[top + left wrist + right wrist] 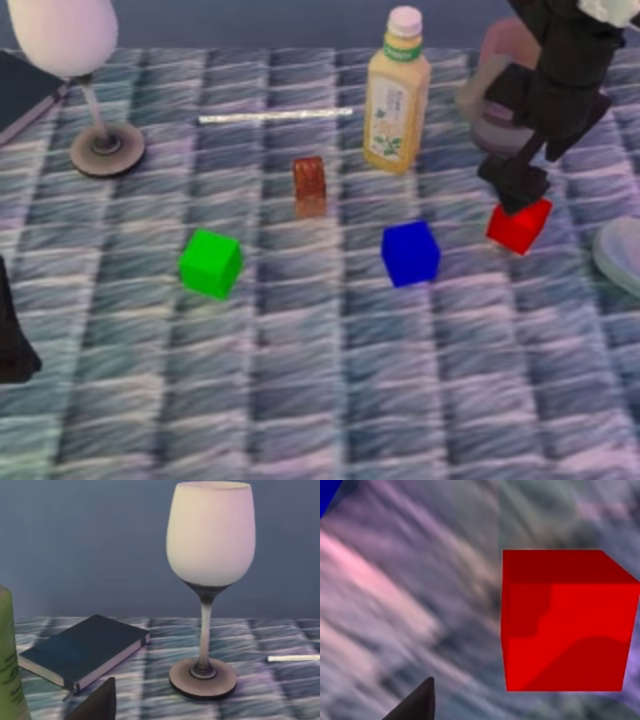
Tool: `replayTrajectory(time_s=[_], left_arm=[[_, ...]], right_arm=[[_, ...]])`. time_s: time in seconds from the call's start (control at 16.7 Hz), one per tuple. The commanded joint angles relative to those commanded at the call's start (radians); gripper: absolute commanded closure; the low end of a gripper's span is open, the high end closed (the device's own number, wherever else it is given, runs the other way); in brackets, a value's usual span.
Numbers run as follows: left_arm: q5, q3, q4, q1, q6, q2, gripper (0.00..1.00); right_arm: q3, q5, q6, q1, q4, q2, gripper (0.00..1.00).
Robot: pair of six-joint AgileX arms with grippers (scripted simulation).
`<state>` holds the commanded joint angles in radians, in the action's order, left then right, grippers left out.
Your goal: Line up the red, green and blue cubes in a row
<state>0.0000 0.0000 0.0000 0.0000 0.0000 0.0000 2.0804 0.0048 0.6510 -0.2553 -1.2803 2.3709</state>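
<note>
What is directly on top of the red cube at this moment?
The right arm's black gripper hangs right above the small bright red cube, covering part of its top face. Whether it touches the cube cannot be seen.

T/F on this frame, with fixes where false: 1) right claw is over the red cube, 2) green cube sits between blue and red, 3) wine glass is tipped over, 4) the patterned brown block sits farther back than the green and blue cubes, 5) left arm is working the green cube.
1) True: right claw is directly over the red cube.
2) False: the blue cube is in the middle; the green cube is leftmost.
3) False: the wine glass stands upright at the back left.
4) True: the patterned brown block is behind them, toward the bottle.
5) False: the left arm is parked at the left edge, away from the green cube.
</note>
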Motion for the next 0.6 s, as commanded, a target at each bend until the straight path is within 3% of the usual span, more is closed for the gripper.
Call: replayTrajectory(time_s=[0.3,0.6], left_arm=[[0.000,0.000,0.000,0.000,0.000,0.000,0.00],[0.000,0.000,0.000,0.000,0.000,0.000,0.00]], right_arm=[[-0.018,0.000,0.001,0.003,0.019,0.003,0.00],[-0.146,0.001,-0.001,0.000,0.208,0.053,0.00]])
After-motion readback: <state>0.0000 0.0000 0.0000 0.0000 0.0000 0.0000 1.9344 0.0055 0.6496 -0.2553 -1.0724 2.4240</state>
